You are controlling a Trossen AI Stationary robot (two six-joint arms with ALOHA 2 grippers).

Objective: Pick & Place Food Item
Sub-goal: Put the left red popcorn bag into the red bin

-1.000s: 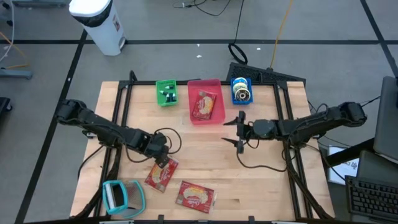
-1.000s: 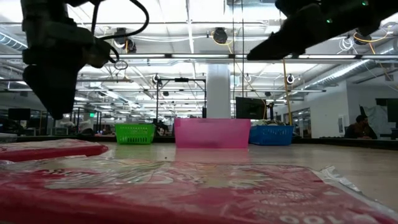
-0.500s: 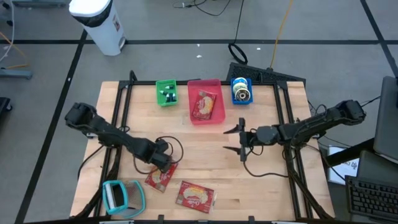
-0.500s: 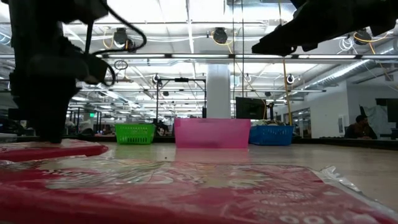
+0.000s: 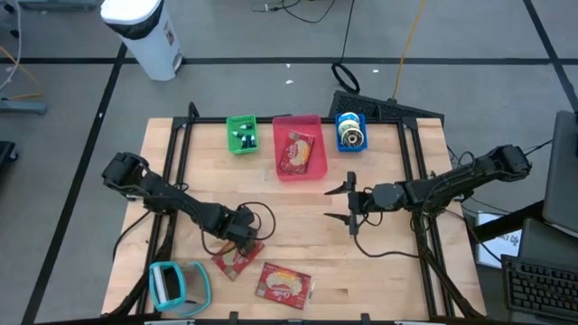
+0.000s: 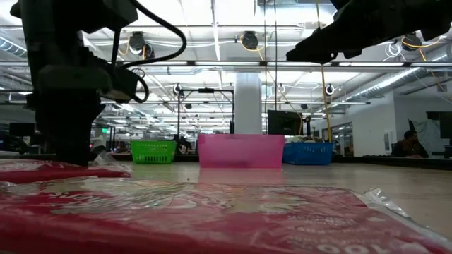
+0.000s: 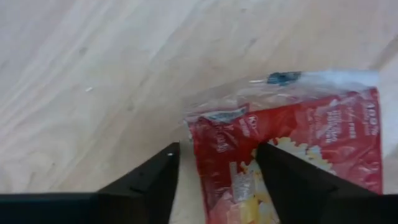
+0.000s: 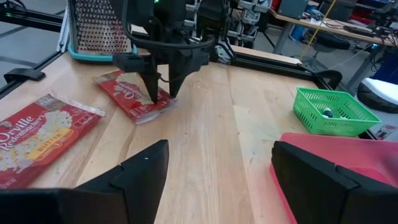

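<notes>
A red popcorn packet [image 5: 235, 259] lies flat on the wooden table near its front left. My left gripper [image 5: 242, 236] points down over the packet's far end, open, with that end's edge strip [image 7: 217, 143] between its fingers. A second red packet [image 5: 284, 282] lies flat just to the right, nearer the front edge. A third lies inside the pink basket [image 5: 316, 167] at the back. My right gripper [image 5: 350, 204] hangs open and level above mid-table, right of centre, holding nothing. My left gripper comes from above, fingers pointing down, astride the packet's far end. One fingertip [image 7: 155, 180] stands over bare wood beside the packet's edge, the other [image 7: 292, 180] over its red face. The packet lies flat on the table. Whether the fingertips touch it, I cannot tell.
A green basket [image 5: 241, 134] and a blue basket [image 5: 350, 131] flank the pink one along the far edge. A teal-framed mesh holder [image 5: 176, 283] stands at the front left corner. Bare wood lies between the packets and the baskets.
My left gripper has come down and toward the table's near edge, onto the far end of the packet. My right gripper has shifted a little toward the near edge. The packets have not moved.
</notes>
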